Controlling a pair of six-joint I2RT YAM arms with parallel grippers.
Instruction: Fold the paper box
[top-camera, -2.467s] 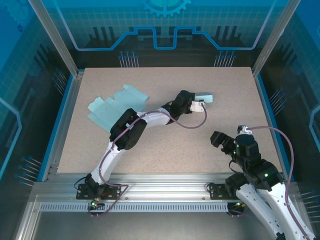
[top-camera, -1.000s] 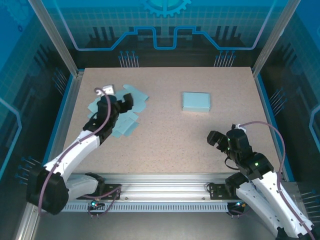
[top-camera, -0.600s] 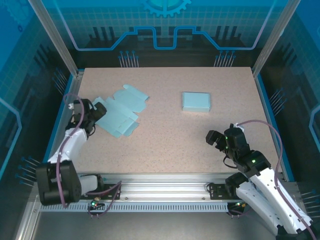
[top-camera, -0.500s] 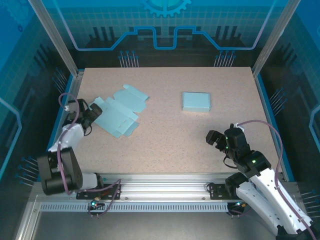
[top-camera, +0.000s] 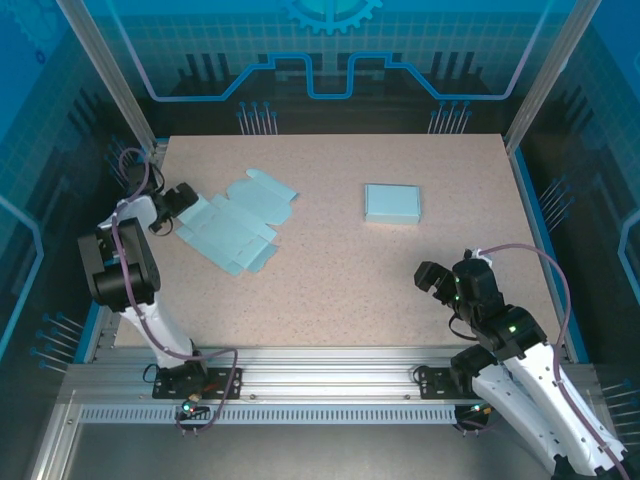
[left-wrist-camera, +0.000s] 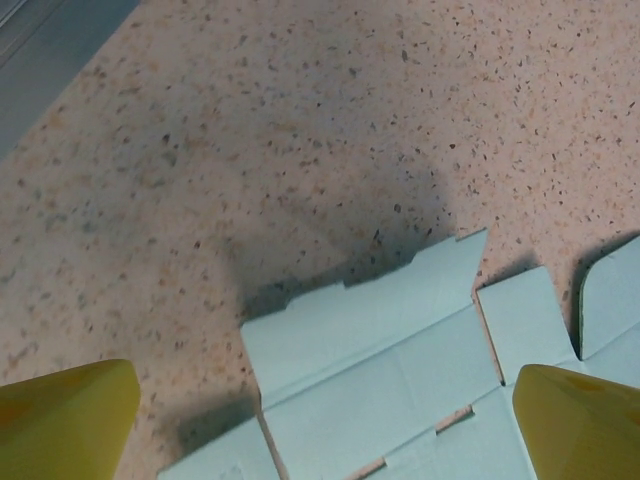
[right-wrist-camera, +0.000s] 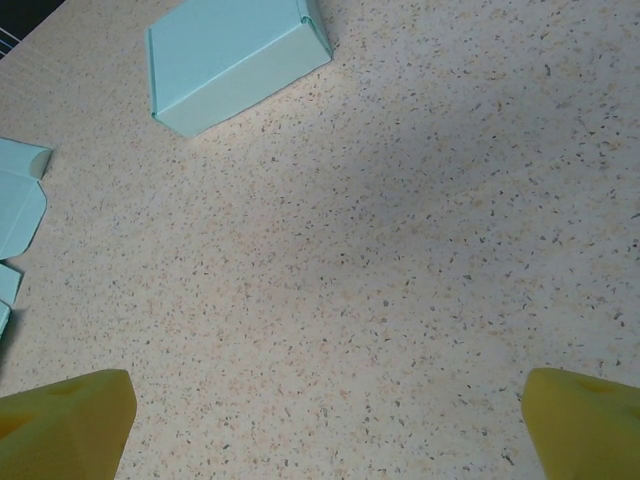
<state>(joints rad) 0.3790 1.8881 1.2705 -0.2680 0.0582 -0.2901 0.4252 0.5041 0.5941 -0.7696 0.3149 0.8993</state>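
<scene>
A flat, unfolded light-blue paper box blank (top-camera: 236, 224) lies at the left of the table. My left gripper (top-camera: 180, 199) hovers at its left edge, open, with nothing between its fingers. In the left wrist view the blank (left-wrist-camera: 390, 360) lies under the open left gripper (left-wrist-camera: 320, 425), whose yellow fingertips (left-wrist-camera: 62, 418) stand wide apart. A finished, folded light-blue box (top-camera: 392, 203) sits at the back centre, also seen as the folded box (right-wrist-camera: 235, 58) from the right wrist. My right gripper (top-camera: 440, 279) is open over bare table at the front right.
The speckled table (top-camera: 330, 290) is bordered by a blue rim and a metal frame; the left rim (top-camera: 128, 215) runs close beside the left gripper. A corner of the blank (right-wrist-camera: 18, 200) shows at the left of the right wrist view.
My left arm left the folded box at the back centre and swung left across the table to the blank's left edge. The right arm has barely shifted.
</scene>
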